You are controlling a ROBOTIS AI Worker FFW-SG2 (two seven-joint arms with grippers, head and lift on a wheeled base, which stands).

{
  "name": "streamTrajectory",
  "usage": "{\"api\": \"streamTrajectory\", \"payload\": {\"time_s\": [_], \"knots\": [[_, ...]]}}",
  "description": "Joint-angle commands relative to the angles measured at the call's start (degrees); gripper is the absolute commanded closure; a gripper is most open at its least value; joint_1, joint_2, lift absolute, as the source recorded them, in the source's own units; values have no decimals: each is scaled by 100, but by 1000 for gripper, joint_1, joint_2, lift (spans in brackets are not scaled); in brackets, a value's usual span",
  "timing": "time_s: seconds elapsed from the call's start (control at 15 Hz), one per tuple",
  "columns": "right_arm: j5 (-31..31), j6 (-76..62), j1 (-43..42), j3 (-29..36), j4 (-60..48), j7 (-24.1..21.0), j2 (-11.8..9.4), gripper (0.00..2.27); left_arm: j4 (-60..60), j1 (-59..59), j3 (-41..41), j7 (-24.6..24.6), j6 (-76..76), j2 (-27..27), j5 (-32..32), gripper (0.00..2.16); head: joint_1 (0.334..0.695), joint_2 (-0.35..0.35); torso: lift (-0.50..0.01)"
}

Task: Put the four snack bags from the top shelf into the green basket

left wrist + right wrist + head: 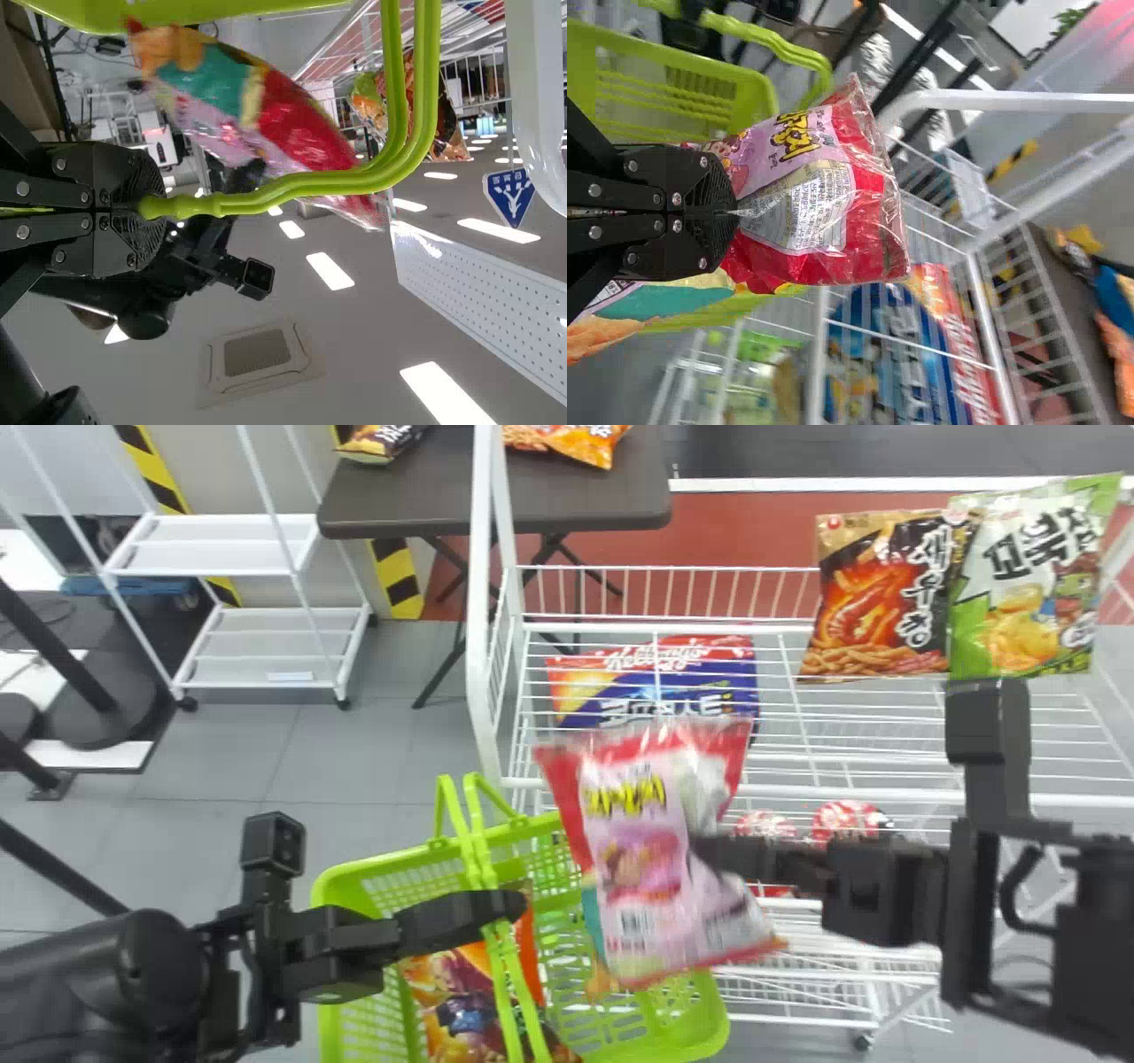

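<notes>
Pink bag [633, 859] | long axis leaning left, top away | right jaws [700, 849] pinch it | left jaws [509, 906] grip handles [479, 846]

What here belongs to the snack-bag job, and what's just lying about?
The job:
Lime-green plastic basket
Glossy pink-and-red bag, in right tool
Orange-purple bag, inside basket
Brown-orange bag, green-white bag, top wire shelf

Lying about:
Blue-red bag, below that shelf
Red-white packs, likewise
Black-yellow bag, orange bag, dark table
</notes>
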State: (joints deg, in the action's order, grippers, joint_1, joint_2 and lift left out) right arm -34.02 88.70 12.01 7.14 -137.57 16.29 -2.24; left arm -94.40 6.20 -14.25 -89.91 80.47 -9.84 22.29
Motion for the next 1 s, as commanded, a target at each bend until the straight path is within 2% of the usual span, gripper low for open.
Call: {"api": "streamTrajectory", "payload": {"time_s": [0.0,0.27,0.93], "knots": [[-69,138,12,-196,90,-56,13,2253,-9,12,-8,-66,0,0,3,2148,695,97,0],[98,91,-146,-925,819,-91,21,2253,-18,21,10,-66,0,9,21,2148,695,159,0],[273,-2194,-981,-2833,3043,-293,171,2250,-35,48,18,-66,0,9,39,2148,695,350,0]]}}
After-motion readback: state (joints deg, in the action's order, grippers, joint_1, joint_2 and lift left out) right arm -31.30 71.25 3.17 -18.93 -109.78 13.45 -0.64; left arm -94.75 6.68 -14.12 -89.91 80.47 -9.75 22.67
